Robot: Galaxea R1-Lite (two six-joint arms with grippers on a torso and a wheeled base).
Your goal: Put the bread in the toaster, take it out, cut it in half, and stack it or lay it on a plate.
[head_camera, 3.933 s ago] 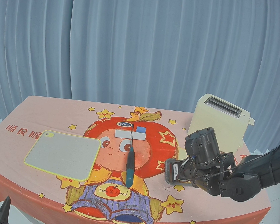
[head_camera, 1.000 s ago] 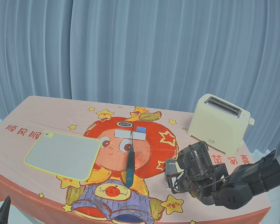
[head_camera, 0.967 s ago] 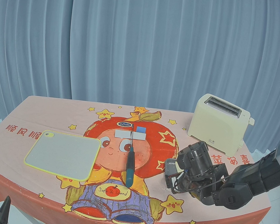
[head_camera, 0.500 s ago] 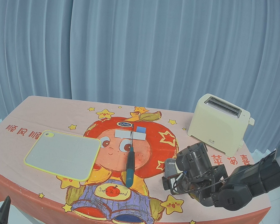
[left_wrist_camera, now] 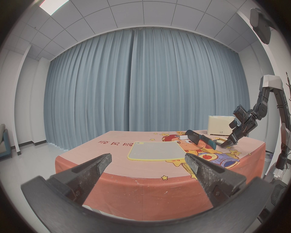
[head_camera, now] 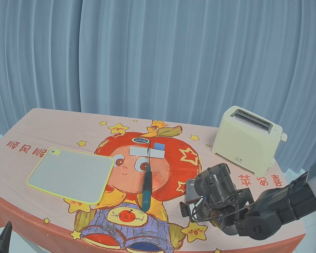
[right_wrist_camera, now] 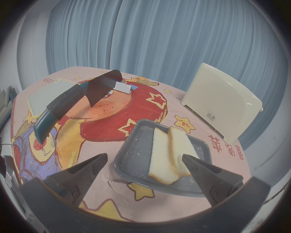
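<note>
On the right side of the table, I have the right gripper low over the cloth, just in front of the dark grey tray that holds the bread. In the right wrist view its fingers stand wide apart and hold nothing. The bread is two pale slices, one leaning against the other, lying in the tray in the gap between the two fingers and a little beyond them. One fingertip overlaps the edge of a slice in that view, and I cannot tell whether it touches. In the head view the arm hides most of the tray and the bread.

The cream toaster stands upright just behind the tray, towards the far right edge of the table, and nothing shows in its top slots.

In the middle of the table, the teal-handled knife lies to the left of the tray. Its handle points at me and its blade crosses a white strip. The cutting board, grey with a yellow-green rim, lies flat farther left, well apart from the bread.

My left gripper hangs off the near left corner of the table, a little higher than the tabletop, with its fingers apart and holding nothing.
</note>
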